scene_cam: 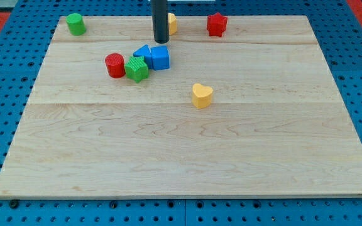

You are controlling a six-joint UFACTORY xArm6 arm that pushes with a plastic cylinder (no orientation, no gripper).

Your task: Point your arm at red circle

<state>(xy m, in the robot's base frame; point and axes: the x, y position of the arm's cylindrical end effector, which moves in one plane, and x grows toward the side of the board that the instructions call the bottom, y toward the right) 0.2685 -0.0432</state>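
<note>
The red circle block (114, 65) stands on the wooden board (187, 157) at the upper left of centre. It touches a green star block (136, 68) on its right. My tip (161, 41) comes down from the view's top and ends just above a blue cube (160, 58), to the upper right of the red circle and apart from it. A second blue block (142, 54) sits between the cube and the green star.
A green cylinder block (75, 24) sits at the top left corner. A yellow block (171, 23) is partly hidden behind the rod. A red star block (216, 24) is at the top, right of the rod. A yellow heart block (201, 95) lies near the centre.
</note>
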